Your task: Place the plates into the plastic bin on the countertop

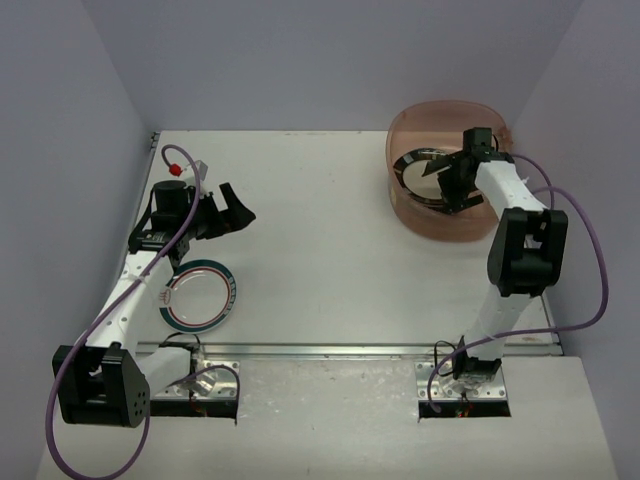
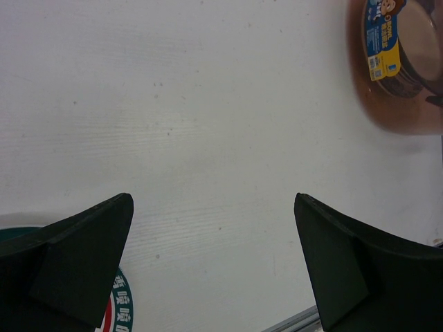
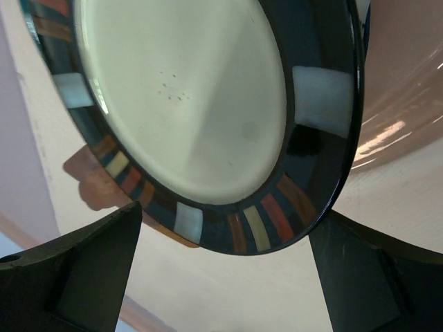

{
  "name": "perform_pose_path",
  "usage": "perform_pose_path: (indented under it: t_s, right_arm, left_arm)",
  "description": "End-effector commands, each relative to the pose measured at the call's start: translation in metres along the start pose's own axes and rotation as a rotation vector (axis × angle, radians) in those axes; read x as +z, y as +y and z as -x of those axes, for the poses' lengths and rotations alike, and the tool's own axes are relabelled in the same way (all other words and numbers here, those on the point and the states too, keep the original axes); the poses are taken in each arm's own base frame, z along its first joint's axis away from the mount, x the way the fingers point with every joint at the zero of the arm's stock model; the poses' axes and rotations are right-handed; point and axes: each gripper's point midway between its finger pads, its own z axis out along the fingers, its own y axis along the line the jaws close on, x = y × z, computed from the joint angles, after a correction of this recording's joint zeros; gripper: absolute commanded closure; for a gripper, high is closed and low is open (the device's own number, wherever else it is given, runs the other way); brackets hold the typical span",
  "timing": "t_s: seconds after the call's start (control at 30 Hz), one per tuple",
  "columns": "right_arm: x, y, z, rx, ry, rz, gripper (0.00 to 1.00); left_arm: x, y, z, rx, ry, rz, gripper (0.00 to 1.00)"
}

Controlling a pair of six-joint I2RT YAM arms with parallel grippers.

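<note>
The plastic bin (image 1: 447, 226) stands at the far right of the countertop (image 1: 320, 220). A black-rimmed plate (image 1: 413, 163) with a cream middle lies on top of the plates in it. My right gripper (image 1: 450, 180) hangs open over that plate. In the right wrist view the plate (image 3: 187, 97) fills the frame, its rim between the spread fingers of the gripper (image 3: 227, 214), which hold nothing. A white plate with a green-and-red rim (image 1: 200, 294) lies at the front left. My left gripper (image 1: 236, 207) is open and empty above the countertop, beyond that plate.
A metal rail (image 1: 340, 350) runs along the front edge. In the left wrist view the open gripper (image 2: 213, 200) faces bare white surface, the rim of the front-left plate (image 2: 123, 308) at lower left and the bin (image 2: 387, 117) with a labelled stack at upper right.
</note>
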Motion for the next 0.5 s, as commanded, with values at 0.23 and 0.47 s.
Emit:
perform_pose_path:
  t_s: [0.23, 0.47]
  right_arm:
    - [0.003, 0.017, 0.009, 0.035, 0.006, -0.113, 0.01]
    - [-0.015, 0.027, 0.014, 0.016, -0.008, -0.065, 0.01]
  left_arm:
    - [-0.004, -0.014, 0.014, 0.054, -0.057, -0.054, 0.0]
    - [-0.004, -0.014, 0.014, 0.054, -0.059, -0.055, 0.0]
